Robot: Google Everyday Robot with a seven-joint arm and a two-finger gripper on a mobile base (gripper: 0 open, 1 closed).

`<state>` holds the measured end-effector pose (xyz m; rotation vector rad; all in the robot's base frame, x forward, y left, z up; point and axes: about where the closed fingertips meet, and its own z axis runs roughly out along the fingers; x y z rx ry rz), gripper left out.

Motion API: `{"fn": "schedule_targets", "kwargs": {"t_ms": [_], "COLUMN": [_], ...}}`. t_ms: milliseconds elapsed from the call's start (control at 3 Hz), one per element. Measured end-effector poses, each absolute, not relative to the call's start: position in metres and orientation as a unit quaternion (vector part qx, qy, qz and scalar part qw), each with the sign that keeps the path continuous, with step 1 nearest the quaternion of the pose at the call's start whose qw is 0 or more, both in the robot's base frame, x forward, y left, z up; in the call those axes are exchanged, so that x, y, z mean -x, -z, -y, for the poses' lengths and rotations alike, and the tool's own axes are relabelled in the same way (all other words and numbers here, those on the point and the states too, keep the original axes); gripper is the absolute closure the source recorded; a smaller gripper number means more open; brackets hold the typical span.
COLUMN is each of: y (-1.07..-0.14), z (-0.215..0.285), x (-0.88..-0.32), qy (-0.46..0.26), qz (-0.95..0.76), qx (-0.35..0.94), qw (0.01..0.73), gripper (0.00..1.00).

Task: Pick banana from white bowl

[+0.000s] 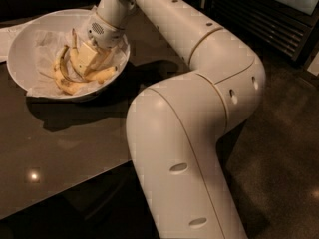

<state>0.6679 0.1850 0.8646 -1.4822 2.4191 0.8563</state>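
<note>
table (pixel 60 148): dark, glossy | on it: white bowl (pixel 20 54), white sheet (pixel 5 40) | jaws: in bowl

Glossy cream arm (pixel 199 133), oval recesses, thin seam rings; pale pincer (pixel 87 62) in the white bowl (pixel 20 49)

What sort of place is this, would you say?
Probably a kitchen or break area: dark glossy counter, white bowl of bananas with the end effector inside, vented appliance front behind.
</note>
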Motion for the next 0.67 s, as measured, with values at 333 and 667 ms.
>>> {"fn": "schedule_targets", "kwargs": {"t_ms": [333, 667], "y": [-0.8948, -0.8945], "z": [-0.1850, -0.1874], "x": [-0.6615, -0.6618], "qy": [-0.265, -0.261], "qz": [-0.800, -0.800], "qx": [0.528, 0.529], "qw": [0.106, 0.107], "gripper": [1.00, 1.00]}}
